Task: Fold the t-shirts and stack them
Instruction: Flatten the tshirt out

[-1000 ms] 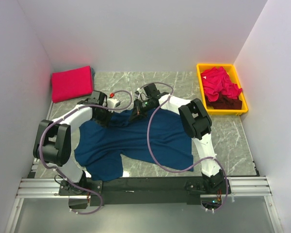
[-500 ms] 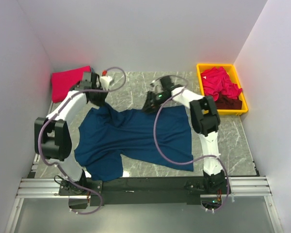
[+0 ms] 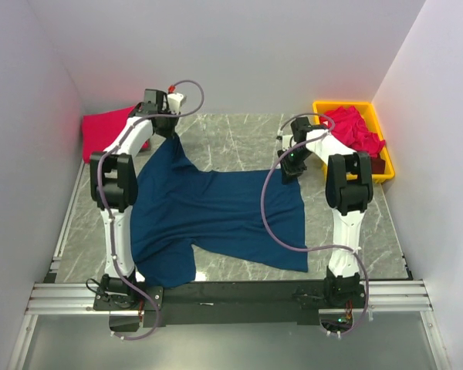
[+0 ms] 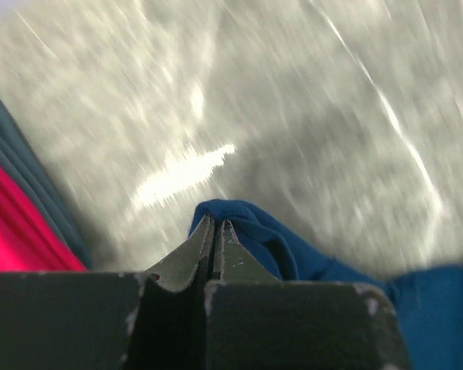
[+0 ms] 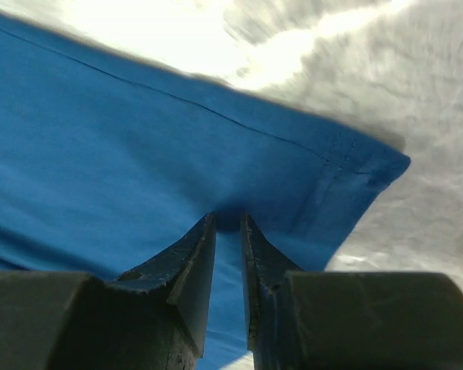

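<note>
Near the back wall (image 3: 231,62), left gripper (image 4: 216,222) pinches the navy t-shirt (image 3: 216,208) — right gripper (image 5: 228,218), grip unclear.

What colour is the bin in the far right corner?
Yellow; the bin shows best in the top external view.

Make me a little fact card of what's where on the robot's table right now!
blue t-shirt: spread across the table, one corner lifted
left gripper: shut, pinching that lifted corner
right gripper: at the shirt's far right hem; grip unclear
folded red shirt: far left corner
yellow bin: far right, holding crumpled red shirts
</note>
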`<act>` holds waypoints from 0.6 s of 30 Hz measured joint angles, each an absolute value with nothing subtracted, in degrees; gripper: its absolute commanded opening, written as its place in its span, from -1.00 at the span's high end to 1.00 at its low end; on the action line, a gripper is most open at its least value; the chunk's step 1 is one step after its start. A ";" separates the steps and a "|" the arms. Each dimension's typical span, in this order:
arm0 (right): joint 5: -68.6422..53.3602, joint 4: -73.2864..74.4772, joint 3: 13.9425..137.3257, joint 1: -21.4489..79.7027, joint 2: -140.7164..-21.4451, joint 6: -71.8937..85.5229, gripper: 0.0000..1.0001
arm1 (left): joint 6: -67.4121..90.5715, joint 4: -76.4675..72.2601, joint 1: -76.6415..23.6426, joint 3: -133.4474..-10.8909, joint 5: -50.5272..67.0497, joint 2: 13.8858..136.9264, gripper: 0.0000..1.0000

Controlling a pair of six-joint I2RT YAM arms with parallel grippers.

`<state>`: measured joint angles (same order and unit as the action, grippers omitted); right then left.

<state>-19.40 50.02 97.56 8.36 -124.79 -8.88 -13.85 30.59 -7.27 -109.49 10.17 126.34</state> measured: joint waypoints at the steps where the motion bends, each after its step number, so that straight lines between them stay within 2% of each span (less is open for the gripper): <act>1: -18.13 50.39 97.45 8.47 -125.10 -9.54 0.46 | -13.54 30.46 -7.09 -111.70 10.04 127.92 0.99; 5: -13.67 51.40 99.68 8.82 -126.63 -11.11 0.47 | -11.27 27.94 -6.35 -116.31 8.84 132.20 0.95; 6: -12.62 51.51 100.64 8.91 -127.09 -11.31 0.47 | -10.72 27.22 -6.20 -116.57 8.34 132.81 0.70; 8: -10.11 51.62 102.91 9.10 -128.27 -11.66 0.46 | -9.58 26.59 -5.76 -117.51 7.64 133.97 0.44; 9: -8.80 51.55 104.03 9.13 -128.88 -11.77 0.46 | -8.67 26.39 -5.48 -118.43 7.64 134.78 0.23; 11: -6.33 51.09 105.80 9.13 -129.82 -11.94 0.45 | -6.68 25.87 -4.78 -120.03 7.99 135.83 0.11; 12: -5.04 50.50 106.08 9.13 -130.02 -12.12 0.43 | -5.50 25.74 -4.14 -120.16 8.82 136.00 -0.06; 14: -3.57 49.89 106.13 9.13 -130.10 -12.40 0.39 | -3.64 25.02 -2.70 -119.46 11.11 135.44 -0.11; 18: -3.11 49.21 106.04 9.13 -129.97 -12.67 0.35 | -1.08 23.75 0.82 -108.95 15.40 128.57 -0.12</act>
<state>-3.11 49.21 106.04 9.13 -129.97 -12.67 -1.08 23.75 0.82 -108.95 15.40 128.57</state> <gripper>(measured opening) 0.314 0.556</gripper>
